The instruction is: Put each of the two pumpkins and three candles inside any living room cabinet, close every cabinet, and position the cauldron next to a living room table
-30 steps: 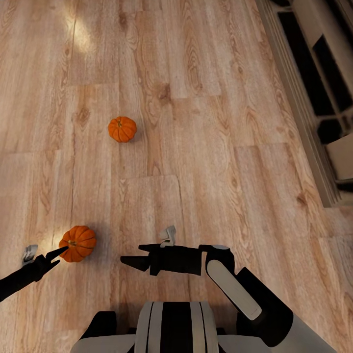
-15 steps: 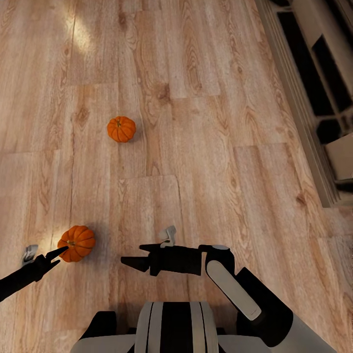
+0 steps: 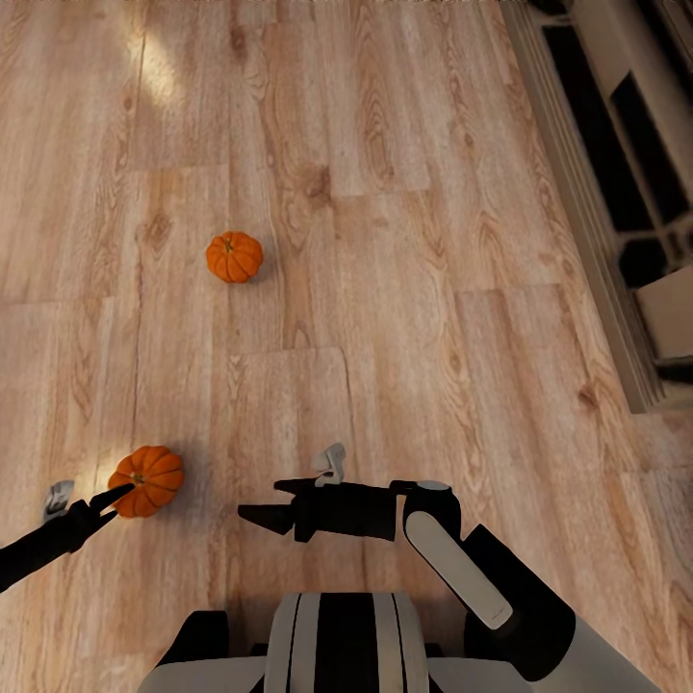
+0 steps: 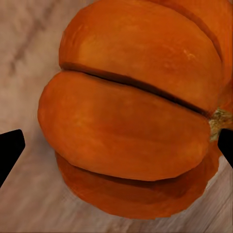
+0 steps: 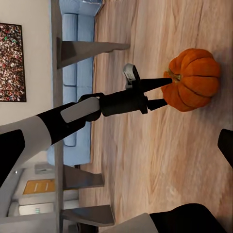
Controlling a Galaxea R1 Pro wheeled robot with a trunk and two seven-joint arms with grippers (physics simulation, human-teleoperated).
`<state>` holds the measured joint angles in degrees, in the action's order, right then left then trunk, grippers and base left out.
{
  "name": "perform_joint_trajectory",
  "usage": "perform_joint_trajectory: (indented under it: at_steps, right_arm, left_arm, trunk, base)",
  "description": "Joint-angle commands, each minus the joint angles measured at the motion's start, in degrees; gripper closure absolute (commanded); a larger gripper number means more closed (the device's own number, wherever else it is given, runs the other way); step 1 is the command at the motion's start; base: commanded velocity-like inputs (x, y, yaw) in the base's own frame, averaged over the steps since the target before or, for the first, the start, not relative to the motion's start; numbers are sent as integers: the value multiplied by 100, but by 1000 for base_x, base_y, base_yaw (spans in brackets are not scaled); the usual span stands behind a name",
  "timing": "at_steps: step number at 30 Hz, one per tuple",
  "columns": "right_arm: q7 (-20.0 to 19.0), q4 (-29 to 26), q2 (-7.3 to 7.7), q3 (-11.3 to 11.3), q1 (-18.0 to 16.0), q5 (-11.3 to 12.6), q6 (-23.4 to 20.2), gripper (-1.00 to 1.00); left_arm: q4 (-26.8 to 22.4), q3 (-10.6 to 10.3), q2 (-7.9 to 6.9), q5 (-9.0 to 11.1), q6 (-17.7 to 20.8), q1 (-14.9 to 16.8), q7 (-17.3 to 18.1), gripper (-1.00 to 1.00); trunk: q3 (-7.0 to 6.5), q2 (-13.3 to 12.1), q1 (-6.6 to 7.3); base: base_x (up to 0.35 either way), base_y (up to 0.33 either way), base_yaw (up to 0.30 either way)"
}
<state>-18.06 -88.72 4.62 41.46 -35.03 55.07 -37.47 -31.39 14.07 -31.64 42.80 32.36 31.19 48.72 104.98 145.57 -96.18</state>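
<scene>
One orange pumpkin [image 3: 147, 480] lies on the wood floor at my lower left. My left gripper [image 3: 114, 500] is open, its black fingertips [image 5: 160, 83] at the pumpkin's [image 5: 191, 80] side. In the left wrist view this pumpkin [image 4: 131, 111] sits between the two tips. A second pumpkin [image 3: 234, 257] rests farther out on the floor. My right gripper [image 3: 262, 512] hovers open and empty in front of my trunk. The cabinet [image 3: 616, 192] runs along the right edge. Grey slab legs of the table [image 5: 90, 48] stand beyond the left arm. The candles and the cauldron are out of view.
A light-blue sofa [image 5: 73, 43] stands behind the table against a wall with a framed picture [image 5: 12, 63]. A pale panel [image 3: 669, 308] juts from the cabinet's near end. Open wood floor stretches between both pumpkins and the cabinet.
The whole picture has shifted slightly, so the camera moved a little. Both arms hold the same pose, and the left fingertips stay at the near pumpkin.
</scene>
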Motion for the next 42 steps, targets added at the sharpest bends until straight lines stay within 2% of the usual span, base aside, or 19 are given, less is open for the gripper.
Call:
perform_joint_trajectory:
  at_steps: [1,12,13,42]
  right_arm:
    - [-4,-1,3,3,-4,13,-15,-100]
    - [-4,4,4,3,-4,13,-15,-100]
    - [-4,4,4,3,-4,13,-15,-100]
    - [-4,13,4,-6,-3,8,-6,-100]
  left_arm:
    - [1,7,0,27,42,1,6,-100]
    - [1,8,0,26,42,1,6,-100]
    - [1,8,0,26,42,1,6,100]
    - [1,8,0,35,42,1,23,100]
  trunk:
    - [2,1,0]
    - [2,1,0]
    - [2,1,0]
    - [2,1,0]
  base:
    - [41,-27,0]
    - [5,-3,0]
    - [0,0,0]
    - [0,0,0]
